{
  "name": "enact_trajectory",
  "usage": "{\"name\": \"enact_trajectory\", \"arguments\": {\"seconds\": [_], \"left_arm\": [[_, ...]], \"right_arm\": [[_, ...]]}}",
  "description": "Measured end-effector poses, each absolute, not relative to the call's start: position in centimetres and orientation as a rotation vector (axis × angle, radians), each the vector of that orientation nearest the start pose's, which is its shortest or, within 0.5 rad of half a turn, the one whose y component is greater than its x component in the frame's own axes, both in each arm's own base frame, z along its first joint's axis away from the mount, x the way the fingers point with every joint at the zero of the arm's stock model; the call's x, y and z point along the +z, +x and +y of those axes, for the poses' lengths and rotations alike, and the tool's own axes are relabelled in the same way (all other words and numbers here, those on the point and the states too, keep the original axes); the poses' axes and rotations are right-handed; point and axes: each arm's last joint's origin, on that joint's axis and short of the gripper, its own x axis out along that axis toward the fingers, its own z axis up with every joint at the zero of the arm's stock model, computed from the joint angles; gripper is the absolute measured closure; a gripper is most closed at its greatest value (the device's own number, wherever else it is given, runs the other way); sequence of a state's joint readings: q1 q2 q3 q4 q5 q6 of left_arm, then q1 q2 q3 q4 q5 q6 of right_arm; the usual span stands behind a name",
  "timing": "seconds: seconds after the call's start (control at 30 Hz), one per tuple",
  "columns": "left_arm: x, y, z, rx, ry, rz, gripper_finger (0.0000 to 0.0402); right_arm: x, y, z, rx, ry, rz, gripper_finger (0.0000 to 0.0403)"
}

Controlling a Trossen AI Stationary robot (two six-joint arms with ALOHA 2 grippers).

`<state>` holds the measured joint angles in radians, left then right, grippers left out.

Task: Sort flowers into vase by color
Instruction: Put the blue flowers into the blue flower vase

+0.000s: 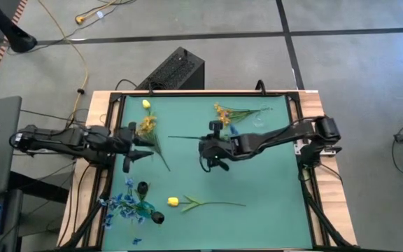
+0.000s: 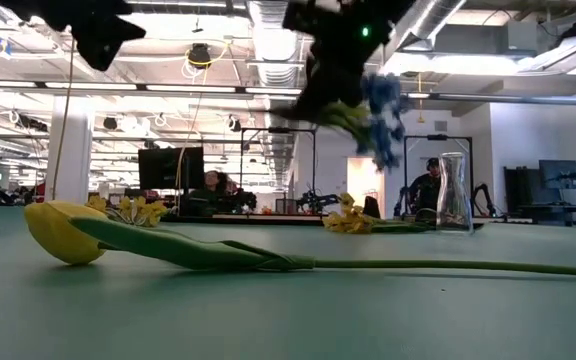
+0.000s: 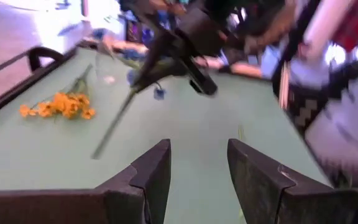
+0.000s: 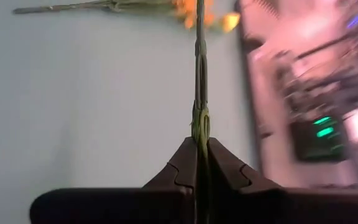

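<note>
My right gripper (image 1: 210, 144) hangs over the middle of the green mat, shut on a blue flower (image 2: 382, 118). The flower's green stem (image 1: 184, 138) points toward the table's left. My left gripper (image 3: 197, 168) stands open over the mat's left side (image 1: 144, 150) with nothing between its fingers. A clear glass vase (image 2: 453, 194) stands at the far right of the mat. A yellow tulip (image 1: 174, 201) lies on its side near the front edge. An orange-yellow flower (image 1: 222, 112) lies beside the vase. My right gripper pinches the blue flower's green stem (image 4: 199, 127) between its two fingers. The stem runs straight on past the fingertips. The flower is lifted clear of the mat, and its blue blossom (image 2: 384, 130) droops beside and below the fingers.
More yellow flowers (image 1: 147, 126) and a yellow bud (image 1: 146, 104) lie at the far left. Blue flowers (image 1: 124, 203) and dark-headed pieces (image 1: 157, 218) lie at the near left. A raised black frame (image 1: 306, 175) borders the mat. The mat's middle right is bare.
</note>
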<state>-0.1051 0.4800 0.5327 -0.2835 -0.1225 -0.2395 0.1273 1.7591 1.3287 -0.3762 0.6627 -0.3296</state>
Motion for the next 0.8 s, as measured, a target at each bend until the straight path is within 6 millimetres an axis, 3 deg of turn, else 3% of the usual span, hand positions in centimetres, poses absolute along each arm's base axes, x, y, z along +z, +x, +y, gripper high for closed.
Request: {"name": "enact_trajectory", "arguments": {"seconds": [0.2, 0.43, 0.8], "left_arm": [[27.5, 12.3, -0.5, 0.210, -0.433, 0.196, 0.0255], [26.8, 13.7, -0.7, 0.238, -0.590, 0.243, 0.0255], [25.5, 16.8, 0.9, 0.178, -0.584, 0.334, 0.0255]], "right_arm": [[26.5, 38.0, 4.3, -0.327, -0.927, 0.808, 0.0359], [24.7, 39.0, 4.4, -0.169, -1.309, 0.920, 0.0358], [24.2, 41.3, 4.9, -0.071, -1.508, 0.748, 0.0358]]}}
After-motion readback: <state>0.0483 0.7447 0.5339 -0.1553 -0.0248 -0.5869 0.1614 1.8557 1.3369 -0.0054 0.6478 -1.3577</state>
